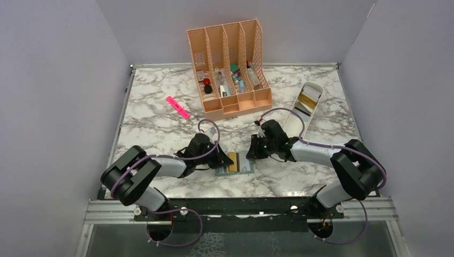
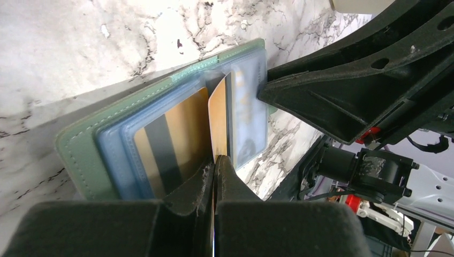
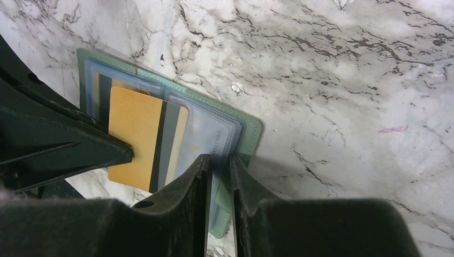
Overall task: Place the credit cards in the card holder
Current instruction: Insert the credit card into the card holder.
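Gold card held at the open wallet, both grippers at work.

The wallet (image 3: 251, 134) is laid open on the table (image 1: 160, 118), near its front edge, between the two grippers. A gold card (image 3: 136, 134) with a dark stripe is clamped edgewise in the closed left gripper (image 2: 215, 159) and is set over the wallet's blue pockets; whether its edge is inside a pocket cannot be told. A second card (image 2: 171, 142) is seated in a pocket beneath it. The wallet's inner leaf is between the open fingers of the right gripper (image 3: 219, 160). More cards (image 1: 305, 101) are seen in the white tray (image 1: 316, 88).
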Motion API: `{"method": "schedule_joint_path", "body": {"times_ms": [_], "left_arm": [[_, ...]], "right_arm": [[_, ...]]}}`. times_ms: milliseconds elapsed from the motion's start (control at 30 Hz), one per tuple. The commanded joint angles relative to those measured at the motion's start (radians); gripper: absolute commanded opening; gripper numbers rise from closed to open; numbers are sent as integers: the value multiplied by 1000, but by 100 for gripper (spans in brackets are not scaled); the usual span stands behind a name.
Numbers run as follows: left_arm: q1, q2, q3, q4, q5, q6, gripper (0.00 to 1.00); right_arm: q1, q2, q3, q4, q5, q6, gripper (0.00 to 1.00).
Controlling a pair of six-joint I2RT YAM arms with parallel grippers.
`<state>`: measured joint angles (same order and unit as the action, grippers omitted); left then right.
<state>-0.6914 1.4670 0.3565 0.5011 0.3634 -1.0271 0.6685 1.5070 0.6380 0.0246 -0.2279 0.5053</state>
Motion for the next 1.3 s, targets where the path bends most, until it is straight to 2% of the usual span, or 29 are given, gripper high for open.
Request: {"method": "schedule_joint_path", "body": {"times_ms": [0,67,233,367,633,833,1267], "left_arm": [[-26,36,30,-27,13,26,3],[-28,34,33,-27,9,22,8],[-28,19,38,-42,4,26,32],[-28,4,59,-89,-14,45,41],[-32,-42,124,-285,-127,106,49],[-40,-82,134,-346,-164,118,60],[-100,-56,169,-367,-193,108,59]], "right_arm": [[8,-4,-21,-14,29,8,24],[8,-19,-19,-21,28,10,26],[8,-89,13,-115,103,-6,35],[7,-139,9,-135,110,1,39],[8,-169,-44,-117,82,21,37],[8,-154,-68,-66,24,27,37],[8,-112,-143,66,-47,76,29]]}}
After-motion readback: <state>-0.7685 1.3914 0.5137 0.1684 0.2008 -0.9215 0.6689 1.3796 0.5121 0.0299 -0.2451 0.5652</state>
